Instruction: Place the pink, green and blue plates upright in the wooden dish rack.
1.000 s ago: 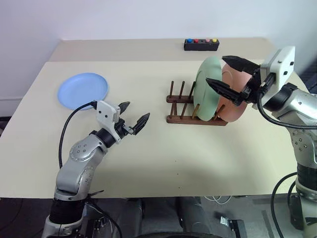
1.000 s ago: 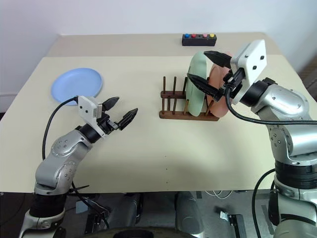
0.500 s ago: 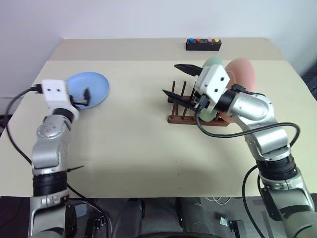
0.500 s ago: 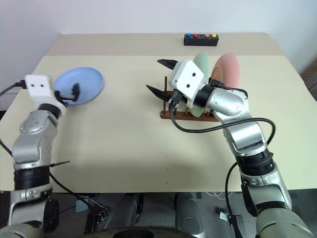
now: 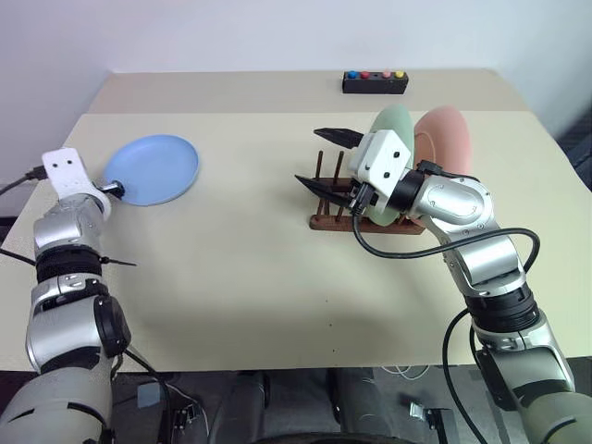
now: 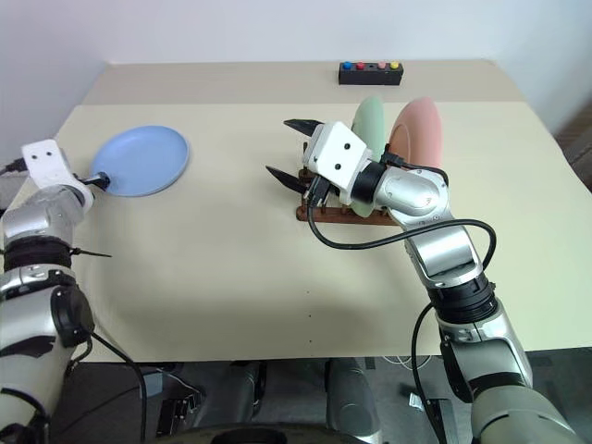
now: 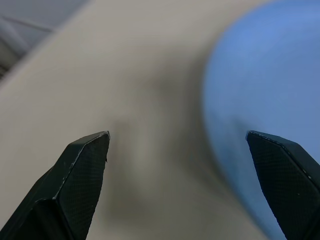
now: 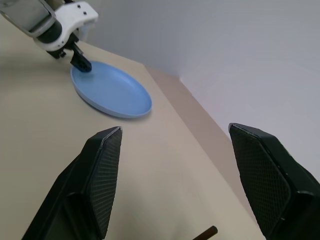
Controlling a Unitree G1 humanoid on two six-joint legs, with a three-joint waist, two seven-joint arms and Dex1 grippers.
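Blue plate (image 5: 150, 169) lies flat on the table (image 5: 250, 277) at the far left, with the left gripper (image 6: 100, 181) spread wide at its near-left rim. Green plate (image 5: 393, 139) and pink plate (image 5: 449, 139) stand upright in the wooden dish rack (image 5: 326, 220), where the right gripper (image 5: 324, 160) hovers empty, fingers apart.

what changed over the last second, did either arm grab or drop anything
The left gripper swung left across the table to the blue plate's near edge, open, one finger over its rim, not gripping. The right gripper left the green plate and moved left, open and empty. Both racked plates and the wooden dish rack stayed put.
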